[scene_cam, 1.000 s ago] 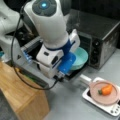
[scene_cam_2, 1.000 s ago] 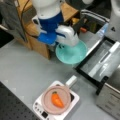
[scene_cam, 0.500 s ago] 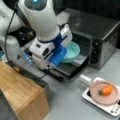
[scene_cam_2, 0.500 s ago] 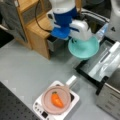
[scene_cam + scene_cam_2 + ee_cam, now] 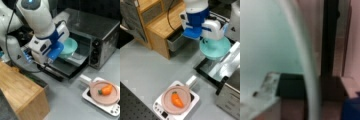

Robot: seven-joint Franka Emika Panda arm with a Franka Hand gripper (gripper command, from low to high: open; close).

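Above the open door of the black-and-silver toaster oven [image 5: 100,37], the white-and-blue gripper [image 5: 206,40] clamps the rim of a teal plastic bowl [image 5: 216,48], well apart from the orange carrot [image 5: 177,99] in its pink pan.

In a front view, bowl [image 5: 68,47] over oven door [image 5: 65,67]; carrot [image 5: 106,90] in pan [image 5: 98,98], right.

grey table [image 5: 150,72], oven [image 5: 100,37], cooktop [image 5: 176,106], wood cabinet [image 5: 22,95]
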